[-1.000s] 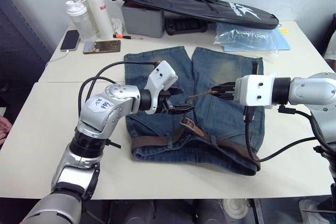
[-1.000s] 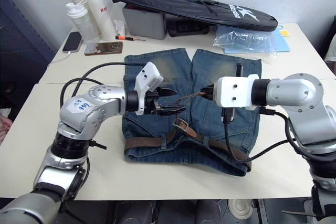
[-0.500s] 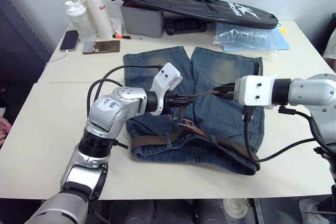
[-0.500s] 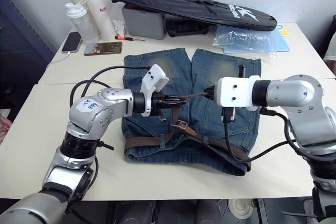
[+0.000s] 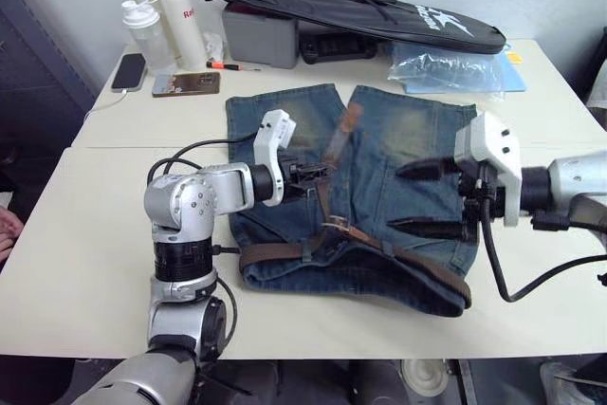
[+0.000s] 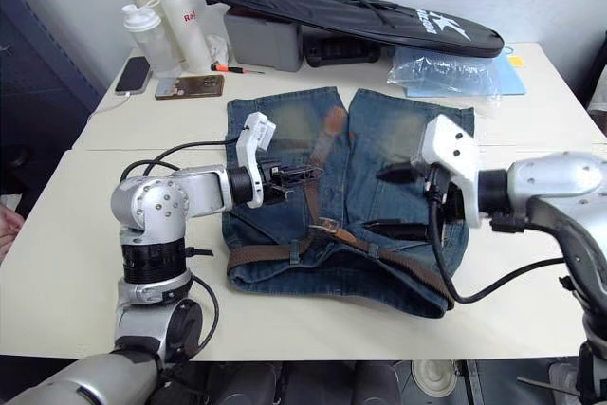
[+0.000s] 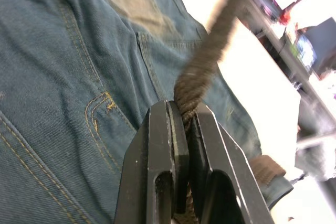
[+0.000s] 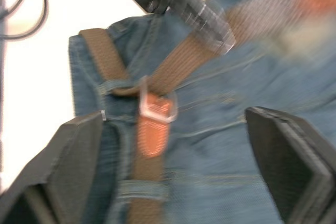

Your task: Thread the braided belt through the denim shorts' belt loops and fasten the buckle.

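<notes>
Braided belt [image 5: 327,192] is pinched between the pressed-together fingers of the left gripper [image 5: 313,174], its free end lifted toward twelve o'clock over the denim shorts [image 5: 398,187] on the counter [image 5: 85,234]. The buckle [image 8: 156,109] lies near the waistband. The right gripper [image 5: 429,198] hovers with fingers spread wide. A hard pull could drag the strap out of the belt loops [image 5: 307,251].

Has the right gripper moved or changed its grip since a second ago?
Yes. The right gripper has released the braided belt, opened wide and drawn back toward the right edge of the denim shorts.
</notes>
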Controlling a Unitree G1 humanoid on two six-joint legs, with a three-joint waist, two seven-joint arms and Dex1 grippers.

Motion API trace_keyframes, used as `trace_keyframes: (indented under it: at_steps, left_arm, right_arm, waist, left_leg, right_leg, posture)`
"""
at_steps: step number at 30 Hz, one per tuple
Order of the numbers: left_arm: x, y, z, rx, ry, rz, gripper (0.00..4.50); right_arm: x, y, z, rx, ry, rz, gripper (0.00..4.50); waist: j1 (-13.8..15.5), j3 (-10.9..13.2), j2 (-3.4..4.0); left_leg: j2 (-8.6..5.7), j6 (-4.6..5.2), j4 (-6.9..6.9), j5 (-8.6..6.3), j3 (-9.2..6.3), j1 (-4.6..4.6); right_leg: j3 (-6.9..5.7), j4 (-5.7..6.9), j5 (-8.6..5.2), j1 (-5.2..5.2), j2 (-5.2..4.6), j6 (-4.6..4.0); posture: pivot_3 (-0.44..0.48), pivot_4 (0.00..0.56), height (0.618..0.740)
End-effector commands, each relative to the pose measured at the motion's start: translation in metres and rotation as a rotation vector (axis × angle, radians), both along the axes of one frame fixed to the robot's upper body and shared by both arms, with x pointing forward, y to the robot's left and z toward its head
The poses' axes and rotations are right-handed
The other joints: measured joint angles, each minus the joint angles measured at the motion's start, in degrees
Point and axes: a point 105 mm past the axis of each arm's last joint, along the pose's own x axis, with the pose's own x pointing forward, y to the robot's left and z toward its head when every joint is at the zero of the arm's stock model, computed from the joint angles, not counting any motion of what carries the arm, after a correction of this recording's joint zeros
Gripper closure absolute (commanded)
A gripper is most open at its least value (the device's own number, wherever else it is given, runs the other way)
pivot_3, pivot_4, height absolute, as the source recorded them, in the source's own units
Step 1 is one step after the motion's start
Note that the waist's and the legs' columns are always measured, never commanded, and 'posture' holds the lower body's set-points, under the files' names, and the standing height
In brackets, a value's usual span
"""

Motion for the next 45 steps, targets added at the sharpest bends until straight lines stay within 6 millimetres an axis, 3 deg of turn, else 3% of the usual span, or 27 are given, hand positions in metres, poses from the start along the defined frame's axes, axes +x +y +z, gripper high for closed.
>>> trace_keyframes:
  at_steps: [1, 3, 5, 11, 16, 25, 29, 33, 36, 41, 45]
  left_arm:
    - [-0.005, -0.002, 0.019, -0.065, -0.019, -0.010, 4.50]
    - [-0.009, -0.003, 0.023, -0.108, 0.004, -0.010, 4.50]
    - [-0.014, -0.004, 0.021, -0.122, 0.012, -0.010, 4.50]
    - [-0.019, -0.003, 0.019, -0.141, 0.010, 0.009, 4.50]
    - [-0.022, -0.003, 0.020, -0.138, -0.005, 0.015, 4.50]
    - [-0.035, -0.004, 0.024, -0.164, -0.032, -0.051, 4.50]
    - [-0.034, 0.004, 0.028, -0.202, -0.034, -0.027, 4.50]
    - [-0.033, 0.013, 0.016, -0.180, 0.001, 0.014, 4.50]
    - [-0.033, 0.021, 0.010, -0.178, 0.018, 0.046, 4.50]
    - [-0.034, 0.046, -0.016, -0.110, 0.074, 0.139, 4.50]
    - [-0.040, 0.053, -0.020, -0.076, 0.066, 0.123, 4.50]
  right_arm:
    - [0.001, 0.008, 0.002, 0.049, -0.025, -0.011, 0.06]
    - [0.009, 0.016, -0.003, 0.114, -0.019, -0.041, 0.58]
    - [0.018, 0.022, -0.010, 0.153, 0.000, -0.079, 1.42]
    - [0.026, 0.035, -0.033, 0.202, 0.097, -0.125, 4.34]
    - [0.013, 0.046, -0.067, 0.184, 0.225, -0.075, 4.43]
    - [0.005, 0.041, -0.132, -0.012, 0.291, -0.103, 4.43]
    - [0.001, 0.043, -0.149, -0.075, 0.316, -0.088, 4.43]
    - [-0.004, 0.037, -0.161, -0.186, 0.338, -0.070, 4.43]
    - [-0.001, 0.036, -0.155, -0.192, 0.307, -0.064, 4.43]
    - [0.006, 0.038, -0.105, -0.020, 0.219, -0.028, 4.43]
    - [0.008, 0.031, -0.084, 0.016, 0.195, -0.024, 4.43]
  waist:
    - [-0.1, 0.0, 0.00]
    - [-0.2, 0.0, -0.01]
    - [-0.2, 0.0, 0.00]
    - [-0.1, 0.0, 0.00]
    - [0.0, 0.0, 0.00]
    - [-0.2, 0.0, 0.00]
    - [-0.2, -0.1, -0.07]
    - [-0.2, -0.2, -0.15]
    - [0.0, -0.4, -0.30]
    - [0.0, -0.4, -0.40]
    - [0.1, -0.3, -0.38]
  left_leg:
    - [0.00, 0.00, -0.02, 0.00, 0.02, 0.00]
    - [0.01, 0.00, -0.05, 0.00, 0.03, 0.01]
    - [0.01, -0.01, -0.05, 0.00, 0.04, 0.01]
    - [0.01, -0.02, -0.03, 0.00, 0.08, 0.04]
    - [-0.01, -0.03, -0.05, 0.00, 0.08, 0.02]
    - [0.02, -0.04, -0.04, -0.01, 0.18, 0.11]
    - [0.02, -0.06, -0.06, -0.02, 0.20, 0.14]
    - [0.03, -0.06, -0.04, -0.02, 0.21, 0.19]
    - [0.03, -0.08, -0.05, -0.03, 0.22, 0.24]
    - [0.02, -0.08, -0.04, -0.05, 0.22, 0.21]
    - [0.02, -0.07, -0.06, -0.05, 0.21, 0.10]
  right_leg:
    - [0.02, 0.00, 0.00, -0.02, 0.00, 0.00]
    - [0.02, -0.03, 0.00, -0.03, 0.01, 0.00]
    - [0.04, -0.02, 0.00, -0.03, 0.01, 0.01]
    - [0.12, 0.00, 0.02, -0.05, 0.02, 0.02]
    - [0.13, -0.04, 0.02, -0.06, 0.01, 0.02]
    - [0.24, 0.02, 0.02, -0.06, 0.04, 0.03]
    - [0.28, 0.02, 0.02, -0.06, 0.05, 0.03]
    - [0.30, -0.02, 0.02, -0.03, 0.05, 0.03]
    - [0.31, -0.08, 0.01, 0.00, 0.06, 0.02]
    - [0.32, -0.08, 0.01, 0.00, 0.05, 0.02]
    - [0.30, -0.06, 0.02, -0.08, 0.06, 0.00]
  posture:
    - [0.000, 0.150, 0.740]
    - [0.000, 0.150, 0.740]
    - [0.000, 0.150, 0.740]
    - [0.000, 0.150, 0.740]
    - [0.000, 0.150, 0.740]
    - [0.000, 0.150, 0.740]
    - [0.000, 0.150, 0.740]
    - [0.000, 0.150, 0.740]
    - [0.000, 0.150, 0.740]
    - [0.000, 0.150, 0.740]
    - [0.000, 0.150, 0.740]
